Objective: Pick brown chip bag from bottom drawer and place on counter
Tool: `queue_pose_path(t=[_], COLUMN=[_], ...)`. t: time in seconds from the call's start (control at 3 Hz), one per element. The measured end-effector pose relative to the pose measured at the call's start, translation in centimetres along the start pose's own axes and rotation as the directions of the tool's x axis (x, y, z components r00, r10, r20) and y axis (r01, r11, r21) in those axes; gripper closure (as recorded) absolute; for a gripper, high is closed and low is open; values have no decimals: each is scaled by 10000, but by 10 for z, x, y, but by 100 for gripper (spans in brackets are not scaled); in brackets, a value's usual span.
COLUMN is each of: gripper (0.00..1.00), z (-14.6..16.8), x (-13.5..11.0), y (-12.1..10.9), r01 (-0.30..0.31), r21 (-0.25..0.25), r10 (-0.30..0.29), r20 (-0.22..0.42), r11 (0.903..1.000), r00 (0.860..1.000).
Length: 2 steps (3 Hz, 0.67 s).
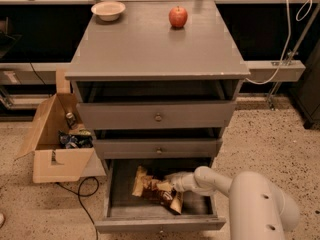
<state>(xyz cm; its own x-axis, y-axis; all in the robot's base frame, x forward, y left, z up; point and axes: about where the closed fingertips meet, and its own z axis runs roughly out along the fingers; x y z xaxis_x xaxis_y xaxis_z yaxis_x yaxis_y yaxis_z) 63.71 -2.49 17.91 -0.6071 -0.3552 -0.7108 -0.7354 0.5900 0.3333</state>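
Handling-wise, the brown chip bag (pixel 152 188) is prob. v. light, soft and crinkly. The foil skin is likely slippery and the chips inside fragile, so a hard squeeze on the puffed middle risks crushing them or letting the bag squirt out. Best hold, imo, is a flat crimped end or a pinched fold of the side edge, where the film is doubled and there's no air cushion.

The gripper (pixel 175 182) is down inside the bottom drawer (pixel 160 225), at the bag's upper-right edge and touching or v. nearly touching it. Can't tell whether it's open or clamped, as the tip blends into the bag.

Rel. to the gripper tip, the bag's bulk runs left and toward the drawer front. One tan end is up-left of the tip and the other just below it, nr the drawer front. The drawer is pulled out and the bag lies slantwise on its floor.

Looks: dark brown body, tan-yellow ends, pale lettering, wrinkled surface w/ a few glints.

The counter (pixel 150 44) is well above the tip. On it are an apple (pixel 178 16) and a bowl (pixel 108 9) at the far edge.
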Motion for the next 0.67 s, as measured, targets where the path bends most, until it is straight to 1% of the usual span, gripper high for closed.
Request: queue_pose_path(t=[0.33, 0.67], gripper=[73, 96], z=[-9, -41], x=[-19, -45], y=[23, 58], r01=[588, 1526], r21=[-541, -1194], r10=[-546, -1237], r20=[765, 2200], r11=[9968, 9810], r00=[9956, 9676])
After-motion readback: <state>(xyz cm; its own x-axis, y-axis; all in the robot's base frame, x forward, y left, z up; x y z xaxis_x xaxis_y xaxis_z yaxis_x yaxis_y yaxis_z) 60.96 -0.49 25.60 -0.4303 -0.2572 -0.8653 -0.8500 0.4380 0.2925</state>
